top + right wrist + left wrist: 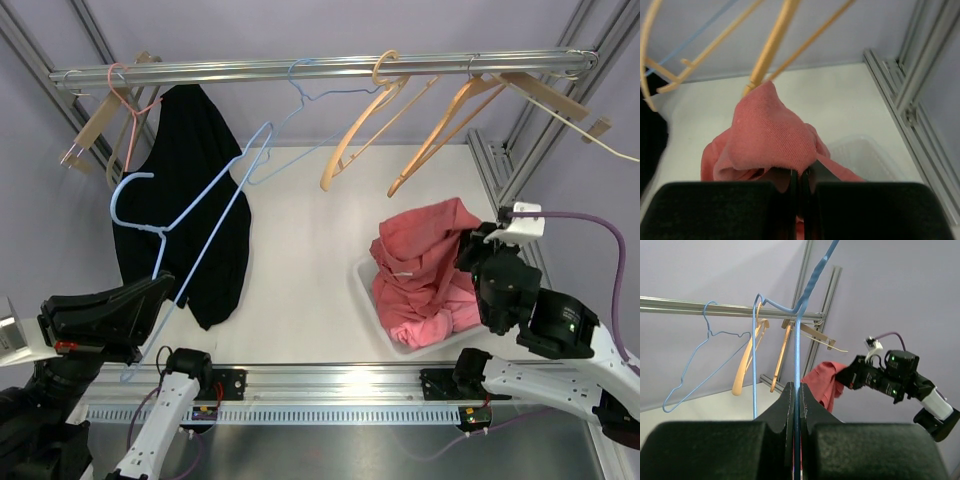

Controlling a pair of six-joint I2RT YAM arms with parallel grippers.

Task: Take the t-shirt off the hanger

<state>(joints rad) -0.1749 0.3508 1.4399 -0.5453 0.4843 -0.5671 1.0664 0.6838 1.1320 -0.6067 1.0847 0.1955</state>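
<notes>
1. The left pincer [158, 292] is pinching the blue wire hanger [265, 130]. In the left wrist view the two fingers are pressing together on the thin wire [797, 355], with the left pincer [796, 392] low in the frame.
2. That hanger is sitting clear of the rail [320, 68], slanting up from the pincer towards the rail. No cloth is hanging on it.
3. The right pincer [468, 248] is gripping the red t-shirt [420, 260]. In the right wrist view its fingers are closing on a fold of the fabric [765, 135], meeting at the right pincer [801, 175].
4. The t-shirt is lying heaped in the white bin [363, 282] on the right of the table [310, 250], its top bunched up high by the pincer (well apart from the blue hanger).
5. A black garment [190, 200] is hanging at the left end of the rail, behind the blue hanger in the top view.
6. A second blue hanger [300, 75] is hanging from the middle of the rail.
7. Two wooden hangers [365, 125] are hanging from the rail to its right, above the bin.
</notes>
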